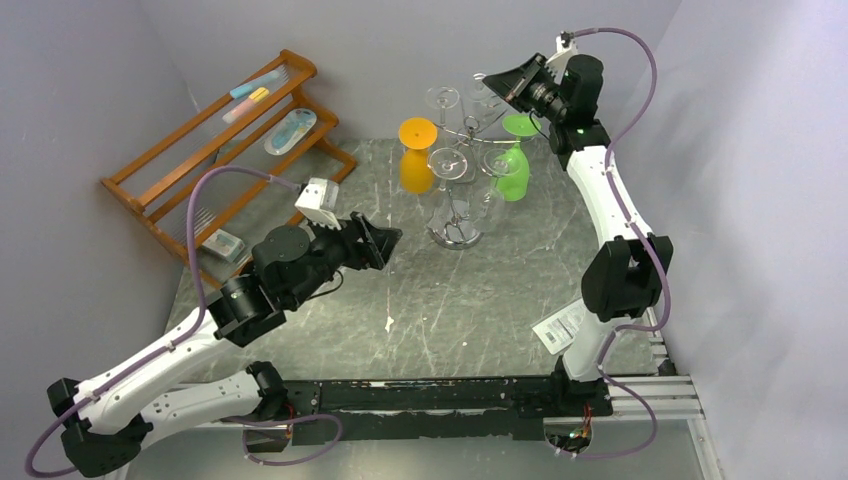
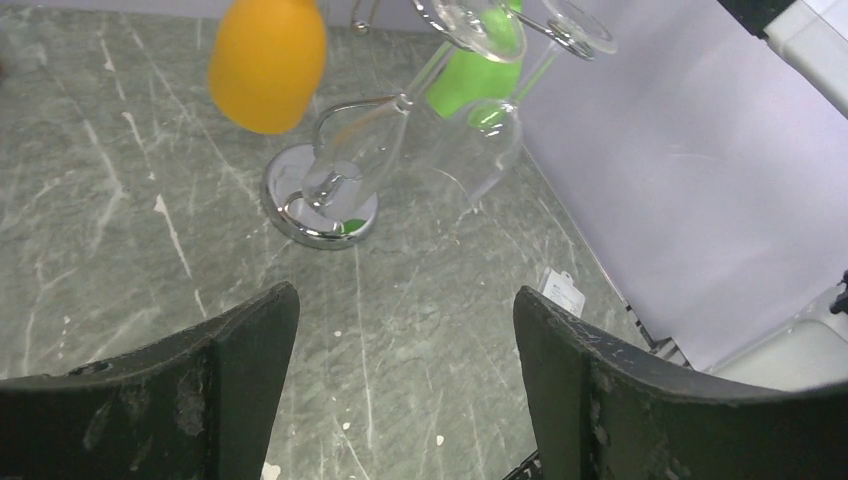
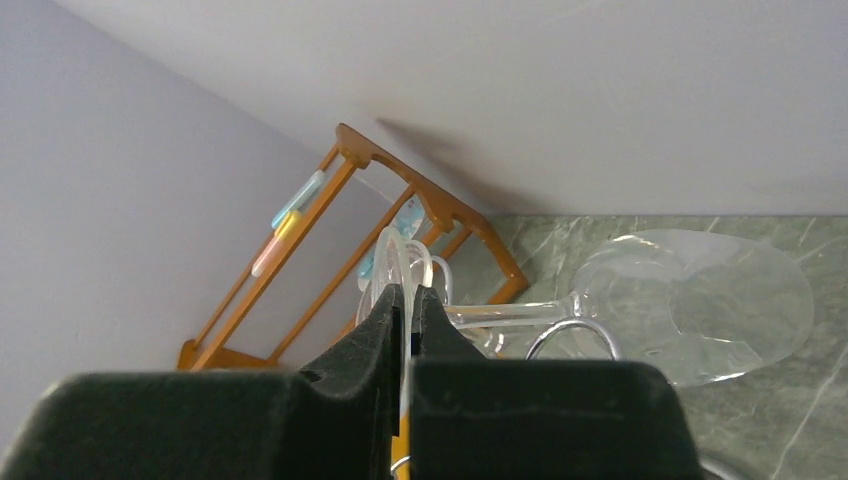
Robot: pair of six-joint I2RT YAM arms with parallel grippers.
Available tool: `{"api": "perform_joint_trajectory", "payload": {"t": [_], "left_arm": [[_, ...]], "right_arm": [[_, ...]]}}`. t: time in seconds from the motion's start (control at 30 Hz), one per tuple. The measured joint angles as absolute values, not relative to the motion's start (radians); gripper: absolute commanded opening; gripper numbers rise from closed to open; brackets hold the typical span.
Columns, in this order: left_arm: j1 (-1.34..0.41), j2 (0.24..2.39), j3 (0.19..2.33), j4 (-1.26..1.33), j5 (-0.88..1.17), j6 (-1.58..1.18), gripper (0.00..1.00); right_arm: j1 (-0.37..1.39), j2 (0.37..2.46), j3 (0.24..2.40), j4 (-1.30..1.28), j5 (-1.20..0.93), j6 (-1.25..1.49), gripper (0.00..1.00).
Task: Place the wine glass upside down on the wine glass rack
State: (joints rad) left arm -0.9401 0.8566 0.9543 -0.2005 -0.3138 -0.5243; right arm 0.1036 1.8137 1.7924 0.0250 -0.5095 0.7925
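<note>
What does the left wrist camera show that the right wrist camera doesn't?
Only the left wrist view shows the left gripper, open and holding nothing, an orange glass, a green glass and the wine glass rack, seen at its round chrome base. Only the right wrist view shows the wooden shelf and the right gripper shut on the foot of a clear wine glass. Both show the grey marble table and the pale wall.

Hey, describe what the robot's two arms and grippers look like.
Both arms have white links and black joints: left arm, right arm. A purple cable loops along each. The left gripper and right gripper are black wedges with scuffed fingers. A small green light glows near the right wrist.
</note>
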Motion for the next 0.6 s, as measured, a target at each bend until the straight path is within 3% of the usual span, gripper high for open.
{"api": "perform_joint_trajectory", "payload": {"t": [0.6], "left_arm": [[-0.940,0.807,0.954,-0.285,-0.457,-0.563,0.83]], "right_arm": [[0.119,1.826,1.819,-0.142,-0.491,0.798,0.00]]}}
